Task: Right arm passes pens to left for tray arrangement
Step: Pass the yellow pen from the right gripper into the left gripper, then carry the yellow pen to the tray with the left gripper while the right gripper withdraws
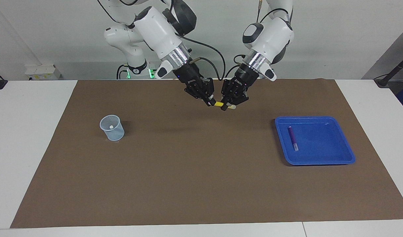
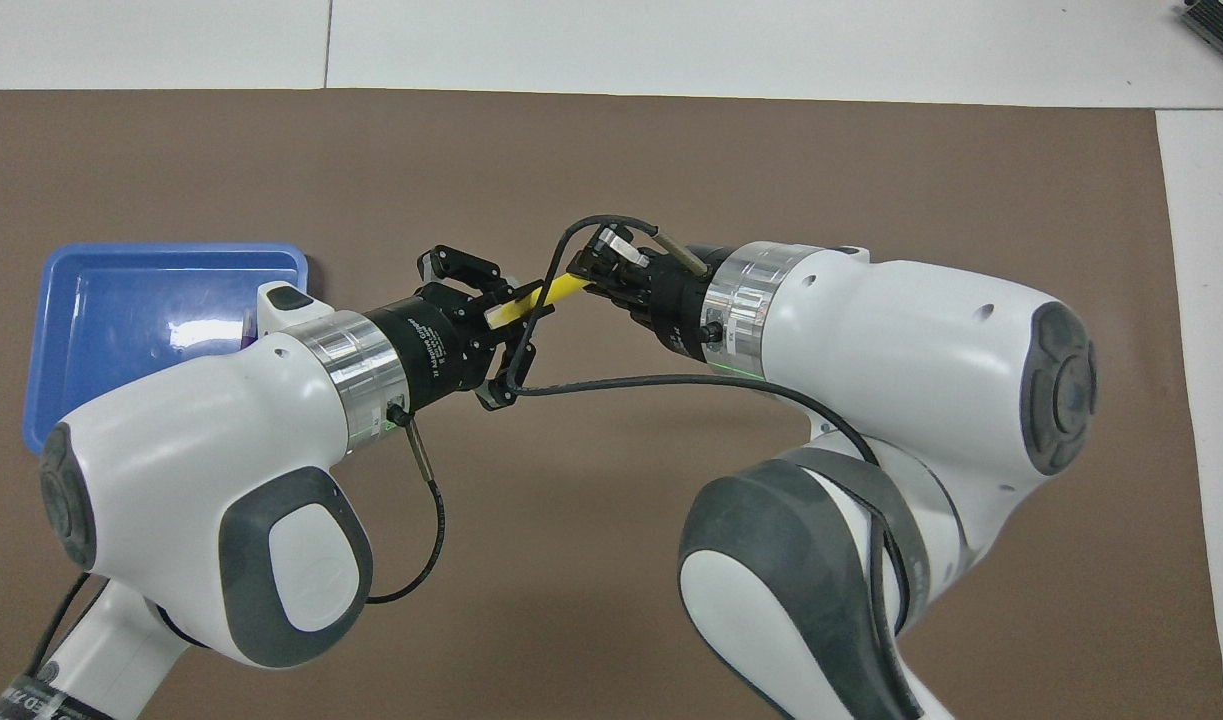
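even, bright overhead light fills both views, sharp throughout. soft blurred shadows lie on the brown mat (image 1: 188, 171) beneath the arms and beside the cup (image 1: 112, 127). white glare patches sit on the blue tray (image 2: 81, 320) floor.
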Controlling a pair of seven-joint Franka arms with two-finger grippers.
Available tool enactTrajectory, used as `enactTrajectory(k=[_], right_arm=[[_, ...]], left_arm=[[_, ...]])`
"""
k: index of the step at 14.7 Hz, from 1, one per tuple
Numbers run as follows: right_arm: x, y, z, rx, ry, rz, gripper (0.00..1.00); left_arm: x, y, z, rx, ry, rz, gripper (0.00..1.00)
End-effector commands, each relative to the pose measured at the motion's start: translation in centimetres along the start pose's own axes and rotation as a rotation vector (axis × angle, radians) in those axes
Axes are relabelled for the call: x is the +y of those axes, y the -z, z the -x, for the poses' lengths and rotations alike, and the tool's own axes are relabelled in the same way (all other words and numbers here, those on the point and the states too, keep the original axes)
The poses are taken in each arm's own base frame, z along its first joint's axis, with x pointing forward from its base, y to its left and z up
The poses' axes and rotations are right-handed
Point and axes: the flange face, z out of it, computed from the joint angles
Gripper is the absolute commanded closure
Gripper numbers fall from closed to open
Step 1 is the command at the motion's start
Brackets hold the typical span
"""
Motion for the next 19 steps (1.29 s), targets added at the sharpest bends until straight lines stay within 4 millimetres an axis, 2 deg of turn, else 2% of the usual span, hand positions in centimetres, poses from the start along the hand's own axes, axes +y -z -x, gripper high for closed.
enactTrajectory(k=[1, 2, 3, 6, 8, 11, 14, 16, 17, 19], right_arm=[[-0.1, 0.1, -0.9, 0.003, -0.004, -0.031, 0.79], [0.0, 0.1, -1.0, -0.002, -0.013, -0.031, 0.37], [0.0, 0.1, -0.9, -0.005, -0.015, -0.029, 0.00], [0.6, 0.1, -1.2, -0.018, 0.022, 0.009, 0.00], [1.9, 0.6, -2.8, -0.046, 0.121, 0.063, 0.00], [4.5, 1.8, -5.2, -0.105, 0.275, 0.165, 0.00], [7.5, 3.3, -7.1, -0.162, 0.486, 0.325, 0.00], [10.4, 4.0, -8.4, -0.192, 0.616, 0.436, 0.00], [12.6, 4.6, -9.4, -0.211, 0.707, 0.474, 0.00], [16.2, 5.4, -11.6, -0.260, 0.853, 0.489, 0.00]], left_arm=[[-1.4, -0.1, 1.2, -0.010, -0.027, -0.056, 1.00], [-1.4, -0.1, 1.2, -0.010, -0.028, -0.056, 1.00], [-1.4, -0.1, 1.2, -0.010, -0.028, -0.056, 1.00], [-1.0, 0.1, 0.8, -0.006, -0.086, -0.051, 1.00], [-0.4, 0.4, -0.1, 0.005, -0.151, -0.085, 1.00], [0.7, 1.5, -2.3, 0.008, -0.393, -0.189, 1.00], [1.4, 2.9, -5.5, 0.047, -0.652, -0.323, 1.00], [1.8, 4.2, -8.0, 0.131, -0.877, -0.460, 1.00], [2.3, 5.1, -9.4, 0.132, -0.988, -0.517, 1.00], [3.5, 6.9, -12.3, 0.131, -1.183, -0.617, 1.00]])
